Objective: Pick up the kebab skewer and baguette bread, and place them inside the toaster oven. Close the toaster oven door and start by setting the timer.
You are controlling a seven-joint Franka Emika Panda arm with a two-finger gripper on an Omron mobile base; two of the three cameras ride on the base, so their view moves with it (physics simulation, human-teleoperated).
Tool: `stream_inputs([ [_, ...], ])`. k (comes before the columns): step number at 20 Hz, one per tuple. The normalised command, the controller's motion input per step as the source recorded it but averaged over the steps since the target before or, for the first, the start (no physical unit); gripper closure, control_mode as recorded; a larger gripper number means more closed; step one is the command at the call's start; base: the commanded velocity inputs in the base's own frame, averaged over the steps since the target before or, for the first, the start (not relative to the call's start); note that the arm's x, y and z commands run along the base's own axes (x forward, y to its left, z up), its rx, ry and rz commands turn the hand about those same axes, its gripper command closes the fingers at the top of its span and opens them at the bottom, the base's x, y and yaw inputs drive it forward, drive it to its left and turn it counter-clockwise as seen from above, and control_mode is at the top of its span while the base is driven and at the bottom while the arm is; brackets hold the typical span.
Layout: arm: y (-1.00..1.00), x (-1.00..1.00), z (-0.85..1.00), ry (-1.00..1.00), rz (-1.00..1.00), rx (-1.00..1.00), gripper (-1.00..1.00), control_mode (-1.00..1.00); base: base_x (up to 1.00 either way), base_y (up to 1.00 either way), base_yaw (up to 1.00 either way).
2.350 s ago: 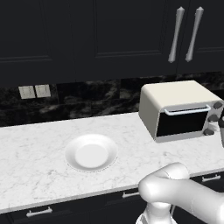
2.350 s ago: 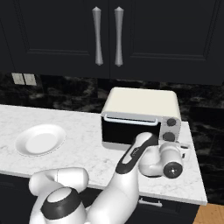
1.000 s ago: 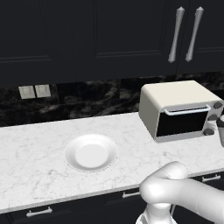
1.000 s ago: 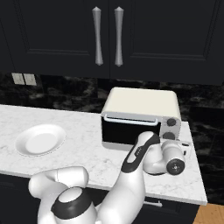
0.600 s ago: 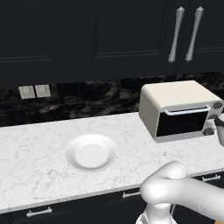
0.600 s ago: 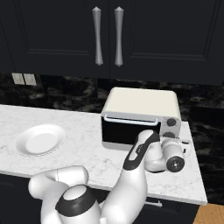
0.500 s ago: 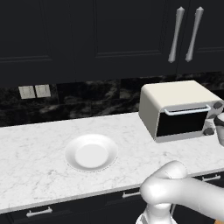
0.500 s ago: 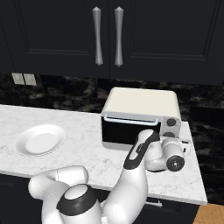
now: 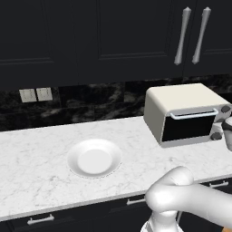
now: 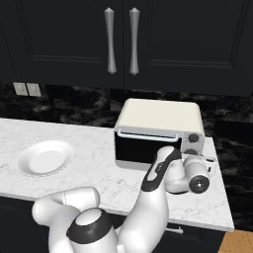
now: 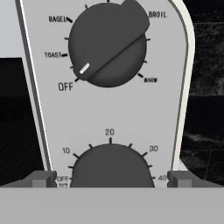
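Observation:
The cream-white toaster oven (image 9: 181, 102) (image 10: 159, 114) stands at the right end of the counter. Its dark glass door (image 9: 187, 128) (image 10: 134, 148) is closed, with the bar handle along its top. My gripper (image 10: 195, 157) (image 11: 111, 179) is open, right at the oven's knob panel. In the hand view its two fingertips (image 11: 43, 179) stand on either side of the lower timer knob (image 11: 109, 166), which has minute marks around it. Above that, the mode knob (image 11: 107, 46) points at OFF. The kebab skewer and baguette bread are out of view.
A white plate (image 9: 94, 158) (image 10: 45, 158) lies on the marble counter (image 9: 36, 172) left of the oven. Dark cabinets with long handles (image 10: 121, 42) hang overhead. The counter's right edge (image 10: 225, 207) is just past the oven.
The hand has crept right and closer to the oven's knob panel. The oven, door and plate have not moved.

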Motion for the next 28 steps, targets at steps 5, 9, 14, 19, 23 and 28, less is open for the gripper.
stream_inputs([
  [5,0.00,0.00,-0.04,-0.01,0.00,0.00,-1.00,-1.00,0.00,0.00,0.00],
  [9,0.00,0.06,0.00,0.00,0.00,0.00,-1.00,-1.00,0.00,0.00,0.00],
  [14,0.00,0.09,0.00,-0.02,0.00,0.00,-1.00,-1.00,0.00,0.00,0.00],
  [19,0.01,0.00,0.00,0.00,0.00,0.00,-1.00,-1.00,0.00,0.00,0.00],
  [23,0.04,0.00,0.00,0.00,0.00,0.00,-1.00,-1.00,0.00,0.00,0.00],
  [28,0.02,0.00,0.00,0.00,0.00,0.00,1.00,-1.00,0.00,0.00,0.00],
])
